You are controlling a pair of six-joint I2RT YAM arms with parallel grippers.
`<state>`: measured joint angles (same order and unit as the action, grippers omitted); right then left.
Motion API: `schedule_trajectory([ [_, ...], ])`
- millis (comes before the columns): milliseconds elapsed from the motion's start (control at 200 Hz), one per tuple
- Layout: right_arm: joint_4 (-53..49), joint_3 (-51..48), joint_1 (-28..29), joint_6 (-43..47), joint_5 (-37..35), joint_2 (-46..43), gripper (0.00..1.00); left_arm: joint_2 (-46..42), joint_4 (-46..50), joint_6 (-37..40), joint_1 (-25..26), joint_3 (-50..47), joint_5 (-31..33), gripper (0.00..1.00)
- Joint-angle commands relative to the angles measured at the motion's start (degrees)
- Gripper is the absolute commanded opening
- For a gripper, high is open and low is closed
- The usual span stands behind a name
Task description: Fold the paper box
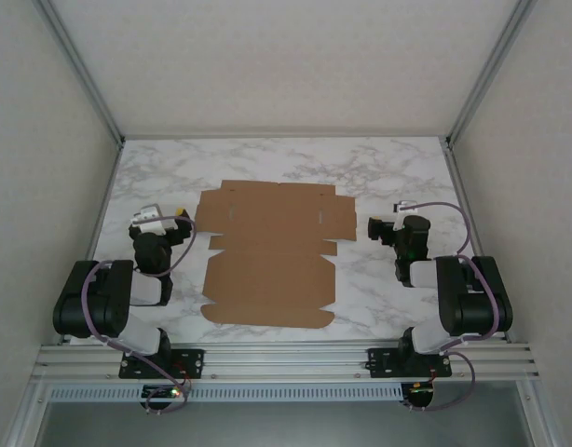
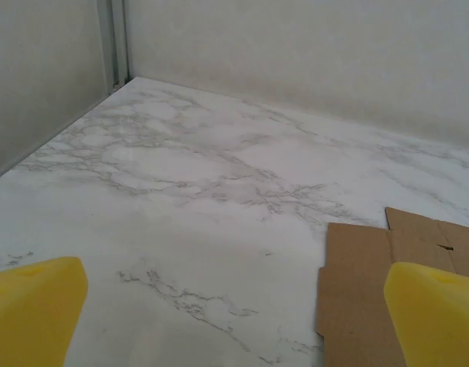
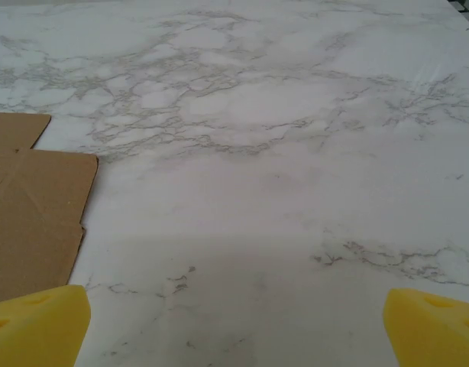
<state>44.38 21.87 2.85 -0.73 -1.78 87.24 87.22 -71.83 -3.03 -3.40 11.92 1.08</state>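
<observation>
Cardboard paper box (image 1: 270,253) lies flat, unfolded, mid marble table (image 1: 398,177), between arms. We see left gripper (image 1: 174,221) and right gripper (image 1: 384,226) spread wide, empty. We judge it light, stiff, slippery; pinch side flap edges.

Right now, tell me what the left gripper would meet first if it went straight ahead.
Most likely the back wall ahead of the open left gripper. The cardboard sheet lies just before one finger but lower down. Depth is unclear.
</observation>
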Motion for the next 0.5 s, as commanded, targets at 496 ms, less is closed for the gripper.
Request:
schedule_trajectory([
  [496,1.6,1.4,-0.7,-0.4,1.6,0.9,0.99,0.7,-1.8,0.2,0.7,1.1,0.9,0.99],
])
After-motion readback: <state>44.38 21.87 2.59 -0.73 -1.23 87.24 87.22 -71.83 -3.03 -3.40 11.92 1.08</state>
